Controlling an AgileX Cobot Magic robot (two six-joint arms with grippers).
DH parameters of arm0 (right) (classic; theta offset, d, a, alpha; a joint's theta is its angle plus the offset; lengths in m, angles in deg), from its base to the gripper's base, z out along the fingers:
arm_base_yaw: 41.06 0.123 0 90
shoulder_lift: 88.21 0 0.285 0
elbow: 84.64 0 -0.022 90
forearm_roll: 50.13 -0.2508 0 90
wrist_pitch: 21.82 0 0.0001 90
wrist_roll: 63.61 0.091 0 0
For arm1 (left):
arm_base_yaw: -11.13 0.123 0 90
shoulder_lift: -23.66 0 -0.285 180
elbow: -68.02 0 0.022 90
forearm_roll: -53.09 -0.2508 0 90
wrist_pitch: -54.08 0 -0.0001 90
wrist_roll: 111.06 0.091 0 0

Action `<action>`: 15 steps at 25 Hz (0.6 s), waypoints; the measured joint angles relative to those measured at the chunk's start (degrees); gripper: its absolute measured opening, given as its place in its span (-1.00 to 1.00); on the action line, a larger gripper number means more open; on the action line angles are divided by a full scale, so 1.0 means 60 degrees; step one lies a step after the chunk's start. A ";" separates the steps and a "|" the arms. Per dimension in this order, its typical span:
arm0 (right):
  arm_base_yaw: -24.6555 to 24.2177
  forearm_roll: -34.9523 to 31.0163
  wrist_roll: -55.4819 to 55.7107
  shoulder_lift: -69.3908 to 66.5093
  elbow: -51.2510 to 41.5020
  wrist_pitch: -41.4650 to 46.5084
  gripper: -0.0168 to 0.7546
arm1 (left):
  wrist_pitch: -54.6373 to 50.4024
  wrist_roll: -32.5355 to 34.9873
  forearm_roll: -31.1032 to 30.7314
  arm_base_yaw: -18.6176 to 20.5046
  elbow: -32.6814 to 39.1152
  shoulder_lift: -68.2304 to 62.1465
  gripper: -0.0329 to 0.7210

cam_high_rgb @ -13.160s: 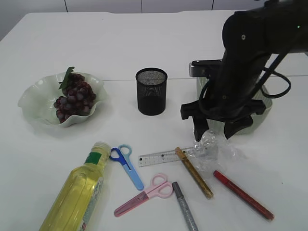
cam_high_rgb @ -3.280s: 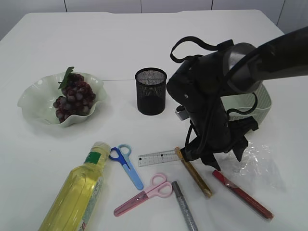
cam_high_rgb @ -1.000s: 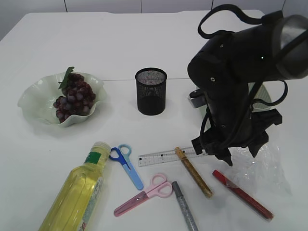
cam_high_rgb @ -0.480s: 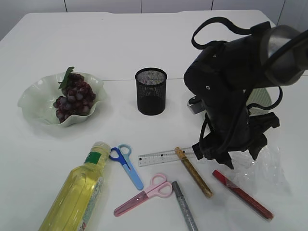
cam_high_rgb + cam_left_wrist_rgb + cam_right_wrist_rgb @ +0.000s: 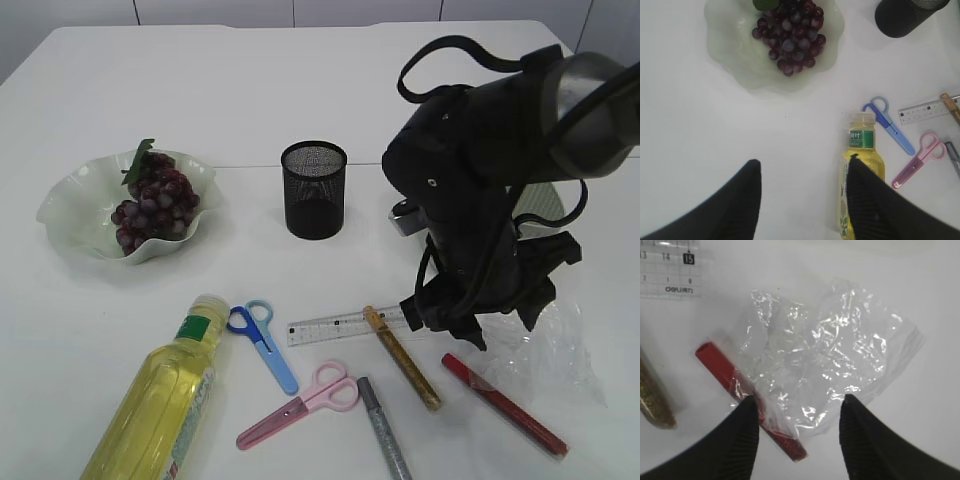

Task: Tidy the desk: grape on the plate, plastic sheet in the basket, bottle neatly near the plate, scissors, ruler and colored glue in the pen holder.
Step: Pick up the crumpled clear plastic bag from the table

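A: Where is the plastic sheet point(image 5: 830, 360) now, and how are the fingers of the right gripper point(image 5: 797, 427)?

B: The sheet lies crumpled on the white table point(image 5: 300, 90), to the right of the black mesh pen holder point(image 5: 314, 189) and nearer to the camera. One corner of it covers the red glue stick point(image 5: 720, 362). The two fingers are spread apart just above the near edge of the sheet, and nothing is between them.

A: What is close to the sheet edges?

B: On its left are the clear ruler point(image 5: 670, 270) and the gold glitter glue stick point(image 5: 402, 358). On its right side the table is bare. The green basket point(image 5: 545, 200) is mostly hidden behind the right arm point(image 5: 480, 160).

A: And the left gripper point(image 5: 802, 200)?

B: Its fingers are also spread, holding nothing. It hangs over bare table, left of the yellow bottle point(image 5: 860, 185), which lies on its side. The grapes point(image 5: 155, 200) sit on the wavy green plate point(image 5: 70, 215), left of the pen holder. The blue scissors point(image 5: 262, 345), pink scissors point(image 5: 300, 403) and silver glue stick point(image 5: 384, 428) lie in front of the holder, with open table between.
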 joint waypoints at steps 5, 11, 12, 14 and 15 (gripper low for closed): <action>0.0000 -0.0181 0.0000 0.0000 0.0000 0.0000 0.04 | 0.0000 0.0000 0.0000 0.0000 0.0000 0.0000 0.16; 0.0000 -0.0112 0.0000 0.0000 0.0000 0.0000 0.04 | 0.0000 0.0000 0.0000 0.0000 0.0000 0.0000 0.16; 0.0000 -0.0101 0.0000 0.0000 0.0000 0.0000 0.04 | 0.0000 0.0000 0.0000 0.0000 0.0000 0.0000 0.16; 0.0000 -0.0053 0.0000 0.0000 0.0000 0.0000 0.04 | 0.0000 0.0000 0.0000 0.0000 0.0000 0.0000 0.16; 0.0000 -0.0055 0.0000 0.0000 0.0000 0.0000 0.04 | 0.0000 0.0000 0.0000 0.0000 0.0000 0.0000 0.16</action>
